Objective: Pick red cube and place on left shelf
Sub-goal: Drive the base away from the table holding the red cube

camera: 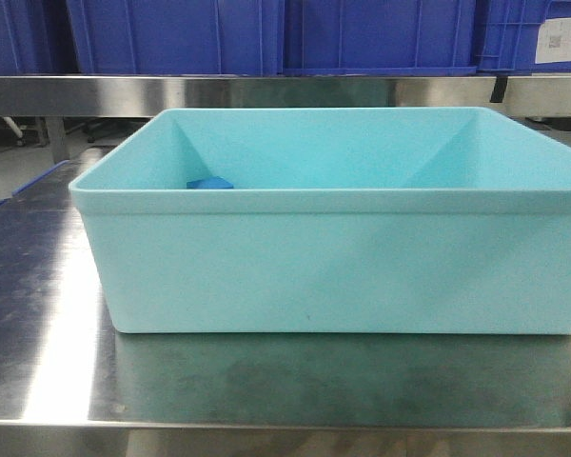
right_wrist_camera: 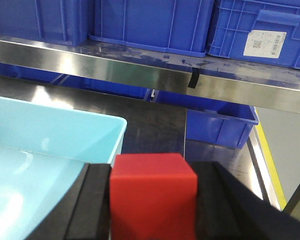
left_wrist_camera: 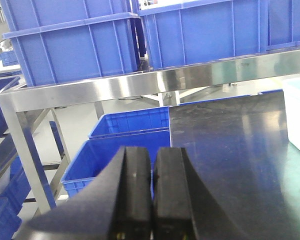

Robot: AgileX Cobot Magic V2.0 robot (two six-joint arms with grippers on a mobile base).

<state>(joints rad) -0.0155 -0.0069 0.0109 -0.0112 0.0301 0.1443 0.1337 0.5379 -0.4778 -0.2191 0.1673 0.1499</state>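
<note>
While your right fingers (right_wrist_camera: 92, 205) clamped the red cube (right_wrist_camera: 153, 192), the shelf (right_wrist_camera: 115, 67) stood ahead and above it, your left fingers (left_wrist_camera: 137, 190) clenched empty.

Front camera low, close to teal tub (camera: 333, 257), both wrist cameras facing shelf rail (left_wrist_camera: 140, 85)

I work in a warehouse kind of place. Big blue crates (right_wrist_camera: 150, 22) line the top of the frame on a steel rack (right_wrist_camera: 115, 67), one with a barcode label (right_wrist_camera: 264, 43).
</note>
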